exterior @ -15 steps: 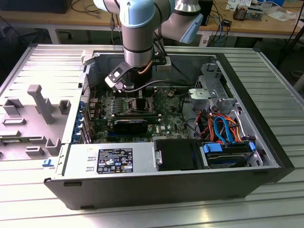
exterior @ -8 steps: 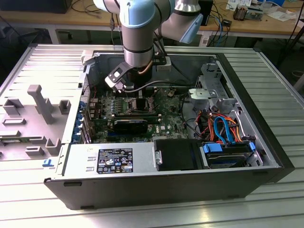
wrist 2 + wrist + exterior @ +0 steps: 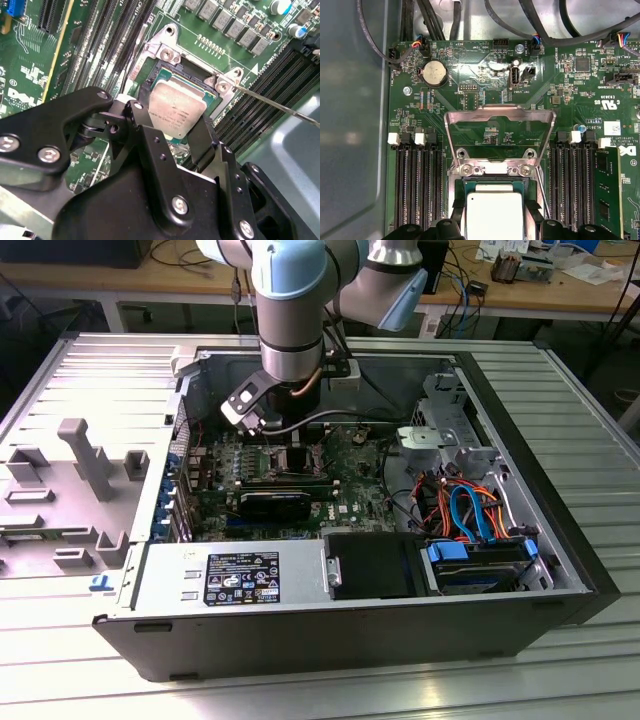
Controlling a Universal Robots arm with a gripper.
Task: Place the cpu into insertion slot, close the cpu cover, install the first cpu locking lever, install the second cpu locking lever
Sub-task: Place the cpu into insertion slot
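Ribbed metal panels make up the desk (image 3: pixel 560 660), and an open computer case (image 3: pixel 300 640) lies on its side on them, with cluttered wooden benches behind it. My arm (image 3: pixel 290 300) reaches straight down into the case over the green motherboard (image 3: pixel 345 455), toward the exterior view's left of the drive bays. My pincer (image 3: pixel 175 117) sits low above the insertion slot (image 3: pixel 180 70). The cpu (image 3: pixel 177 107) lies right between my two black fingers (image 3: pixel 145 130), silvery top facing up. In both wrist views a finger presses against each of two opposite edges of the chip, so I judge the pincer to be clenched on the cpu rather than released. The chip looks squared up with the slot and sits directly over it. I cannot tell whether it already rests on the contacts or hangs just above them. The cpu cover (image 3: pixel 470 114) is swung fully open. In the first wrist view its silvery frame is thrown back over the board, hinged at the edge of the slot beyond my fingertips, and its open middle shows bare circuit board. So the chip sits between my fingers, and the cover lies straight past it, along the same line as my reach. A thin locking lever (image 3: pixel 270 102) juts out as a bare wire from one corner of the socket bracket, unlatched and clear of the chip. Rows of dark memory slots (image 3: pixel 417 185) run alongside the socket on both sides, close to my fingers but not touching them.
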